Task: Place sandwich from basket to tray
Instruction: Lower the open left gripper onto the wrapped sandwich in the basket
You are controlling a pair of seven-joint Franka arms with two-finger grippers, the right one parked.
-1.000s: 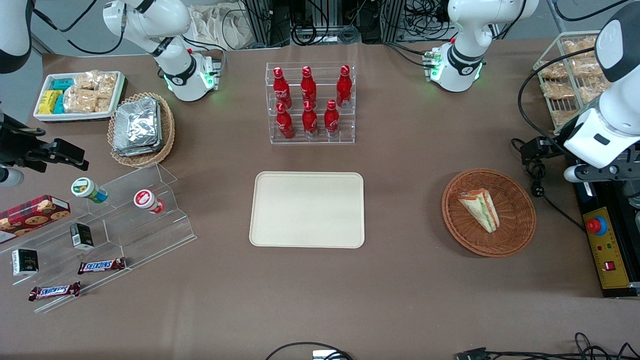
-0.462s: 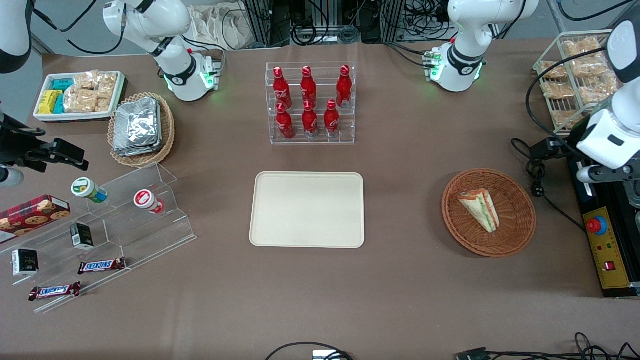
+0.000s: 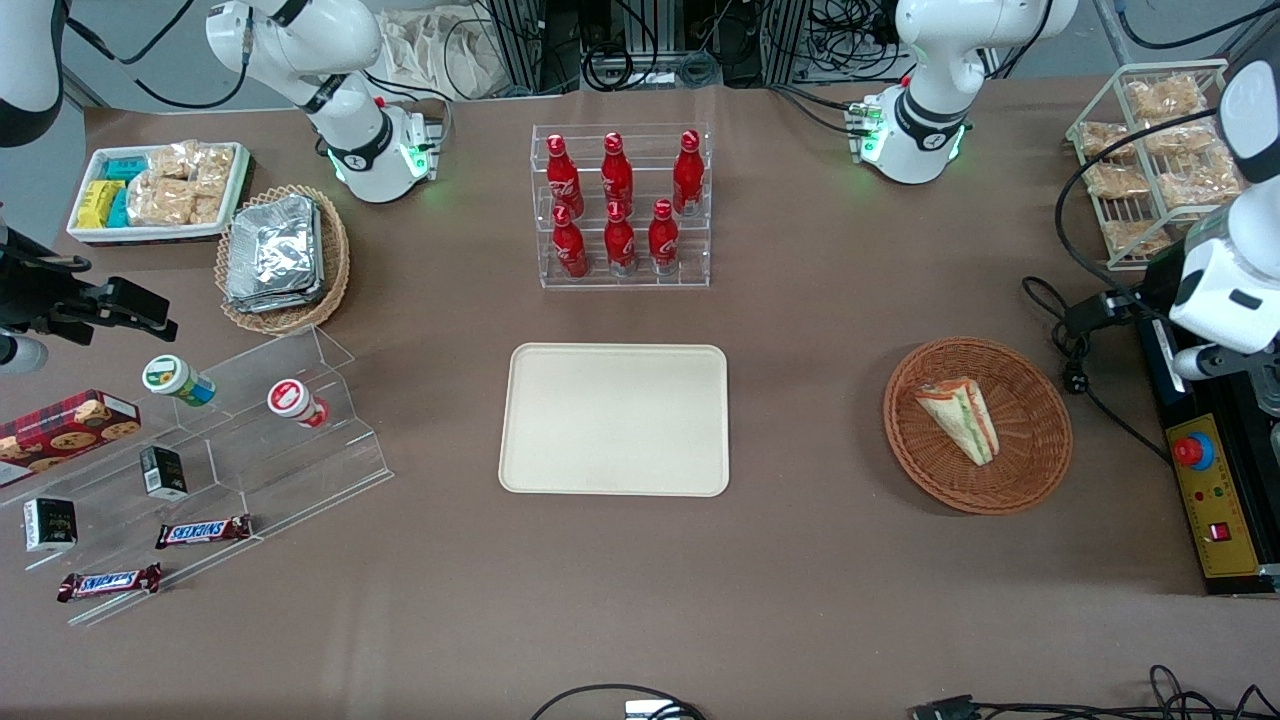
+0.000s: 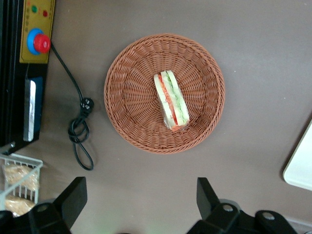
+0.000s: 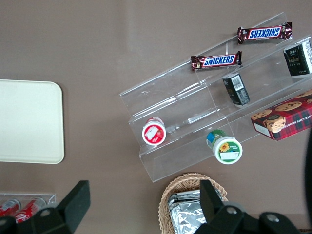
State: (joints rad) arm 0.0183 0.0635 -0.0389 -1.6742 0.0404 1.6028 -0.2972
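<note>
Pale bread with a green layer and an orange-red layer between the slices — that is your sandwich (image 4: 171, 107), a triangular wedge in clear wrap that catches a little glare at its narrow end. It lies on its side in the middle of the round reddish-brown wicker basket (image 4: 127, 97), with its cut face and filling stripes turned up toward the wrist camera. In the front view you see the same sandwich (image 3: 960, 418) resting inside the basket (image 3: 1035, 470), its point aimed toward the front camera.

Your gripper (image 4: 141, 207) hangs high above the brown table (image 3: 820, 300), clear of the basket and off its rim on the side toward the working arm's end. Its two dark fingers (image 4: 74, 197) stand wide apart — the gap between them is much narrower than the basket itself — and they hold nothing and touch nothing. From the front, only the white wrist of the arm shows at the frame's edge, above the black control box with the red emergency button (image 3: 1188, 452).

The cream-beige tray (image 3: 614, 419) lies flat at the table's centre, well apart from the basket, toward the parked arm's end from it. Farther from the front camera than the tray stands a clear rack of red cola bottles (image 3: 620, 208). A black cable (image 4: 78, 131) coils on the table just beside the basket.
</note>
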